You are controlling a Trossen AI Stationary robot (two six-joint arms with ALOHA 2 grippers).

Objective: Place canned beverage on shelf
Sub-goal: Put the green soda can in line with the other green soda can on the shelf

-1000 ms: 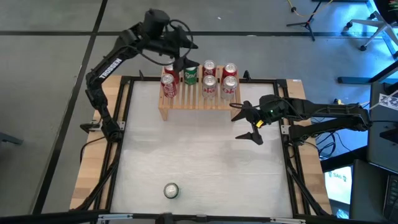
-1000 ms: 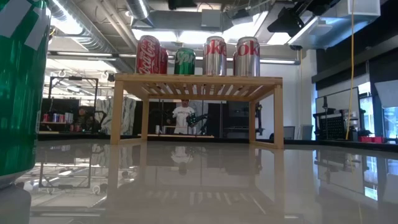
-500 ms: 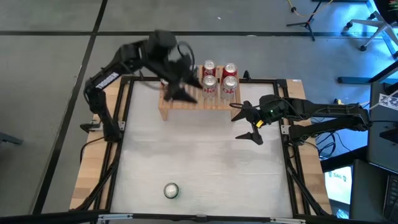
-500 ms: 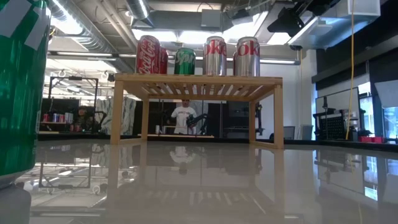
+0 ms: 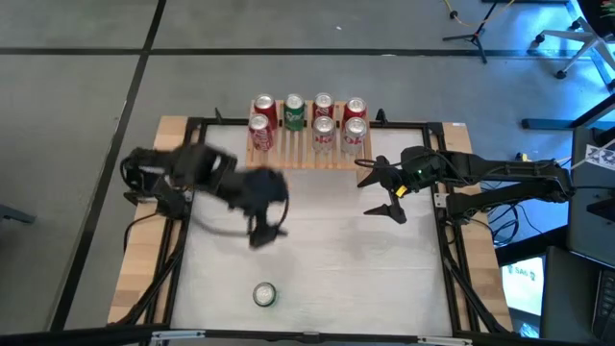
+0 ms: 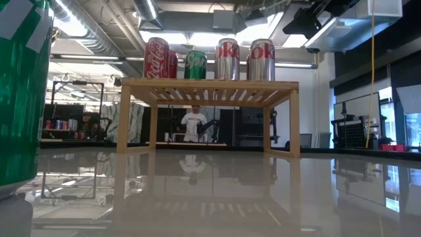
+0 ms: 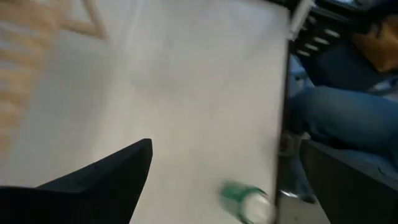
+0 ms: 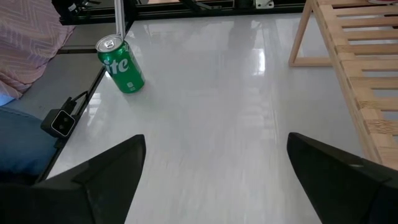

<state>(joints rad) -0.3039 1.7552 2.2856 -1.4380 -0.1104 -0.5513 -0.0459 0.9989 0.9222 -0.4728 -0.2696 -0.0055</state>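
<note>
The light-wood slatted shelf (image 5: 306,144) stands at the table's far edge with several cans upright on its top, among them a green one (image 5: 294,108); the low view shows them too (image 6: 195,64). Another green can (image 5: 264,294) stands upright on the table near the near edge, and looms at the left of the low view (image 6: 20,92). My left gripper (image 5: 262,231) is over the table's middle left, open and empty; its wrist view (image 7: 227,146) shows that can (image 7: 245,200) ahead. My right gripper (image 5: 371,187) is open and empty, right of the shelf.
The right wrist view shows the green can (image 8: 121,65) far across the bare white tabletop and the shelf's leg and slats (image 8: 348,62) beside the gripper. A person's legs in jeans (image 7: 336,112) are just beyond the table's near edge. A black frame (image 5: 192,154) borders the table.
My left gripper has swung quickly from the green can on the shelf, toward the table's near edge and down, and is now over the table's middle left. The green can stays upright on the shelf. My right arm has kept still.
</note>
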